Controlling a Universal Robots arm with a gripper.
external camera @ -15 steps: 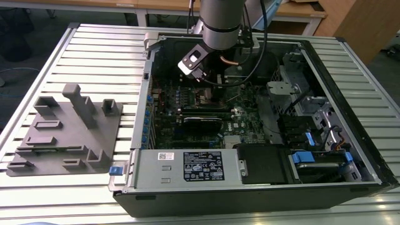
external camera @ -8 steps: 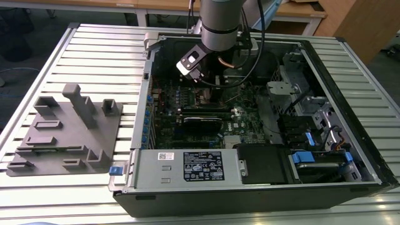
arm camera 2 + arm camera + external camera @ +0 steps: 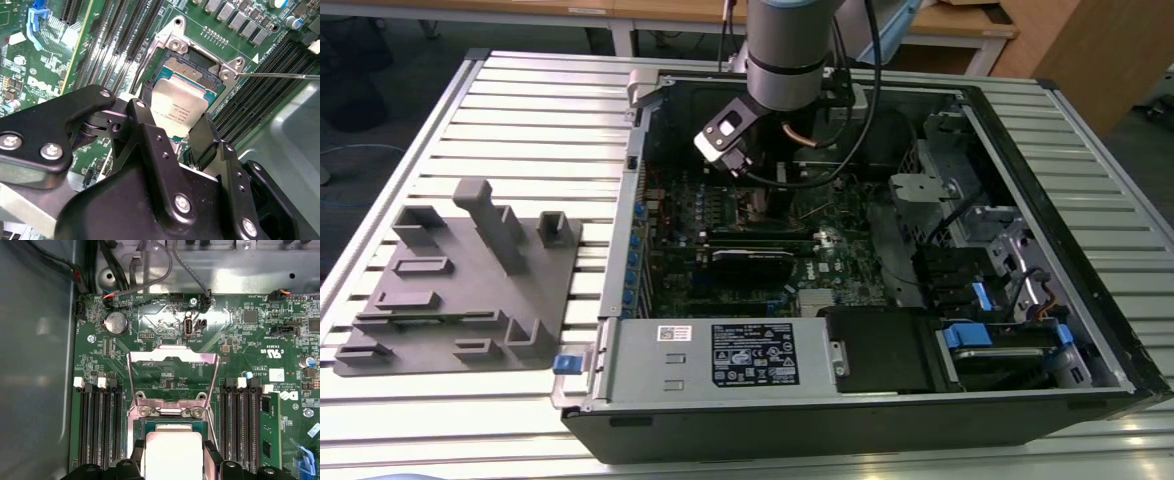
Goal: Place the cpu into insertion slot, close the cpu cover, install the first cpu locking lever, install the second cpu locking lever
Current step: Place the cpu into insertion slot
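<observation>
The hand (image 3: 175, 116), seen in both wrist views, is closed about the cpu (image 3: 177, 102). Its two black fingers (image 3: 142, 107) press on opposite edges of the chip, the silver-grey top facing up. The cpu hangs tilted over the insertion slot (image 3: 192, 67), covering the near part; gold contacts show at the far part. Whether the chip touches the slot cannot be told.

In the first wrist view the hand (image 3: 173, 450) holds the cpu (image 3: 172, 455) just short of the cpu cover (image 3: 172, 358), which stands swung open beyond the slot. A thin locking lever (image 3: 280, 76) juts outward from one slot corner, free of its catch. Rows of long black memory slots (image 3: 97, 425) flank the slot on both sides. A coin battery (image 3: 116, 323) and loose cables (image 3: 150, 270) lie beyond the cover.

In the exterior view the arm (image 3: 787, 50) enters the open computer case (image 3: 854, 420) at 12 o'clock. The power supply (image 3: 720, 355) sits at 6 o'clock within the case and the drive bays with blue clips (image 3: 965, 335) at 4 o'clock. A grey fixture block (image 3: 467, 280) rests on the slatted bench (image 3: 520, 110) at 9 o'clock of the case, on the exterior view's left, well apart from the hand.
</observation>
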